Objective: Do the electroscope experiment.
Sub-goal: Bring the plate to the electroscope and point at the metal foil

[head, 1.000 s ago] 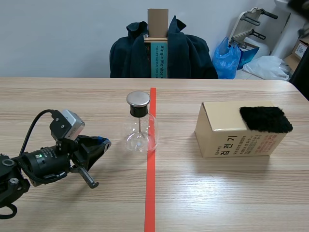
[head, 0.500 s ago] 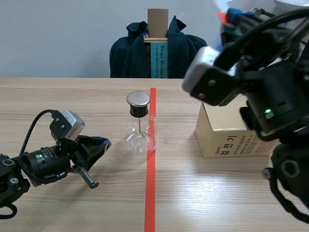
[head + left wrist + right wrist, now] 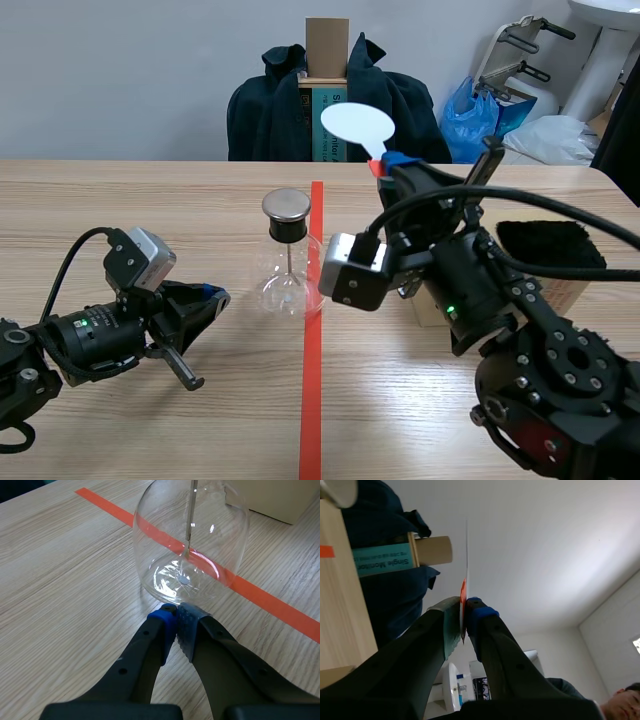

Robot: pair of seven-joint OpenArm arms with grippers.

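Observation:
The electroscope, a clear glass flask (image 3: 290, 280) with a metal cap (image 3: 286, 205) and a thin rod inside, stands on the red tape line. My left gripper (image 3: 207, 299) lies low to its left, shut on nothing. In the left wrist view its fingertips (image 3: 178, 621) meet right at the foot of the flask (image 3: 190, 545). My right gripper (image 3: 386, 165) is raised just right of the flask, shut on the orange-red handle of a white round paddle (image 3: 357, 127). In the right wrist view the paddle (image 3: 467, 555) shows edge-on between the fingers of my right gripper (image 3: 463, 611).
A tan cardboard box (image 3: 572, 290) with a black fur cloth (image 3: 548, 245) on top sits behind my right arm. A chair with a dark jacket (image 3: 270, 110) stands across the table. Blue bags (image 3: 470, 120) lie at the back right.
My right arm has swung into view from the upper right and come down toward the flask, carrying the white paddle. The left arm and the flask have not moved.

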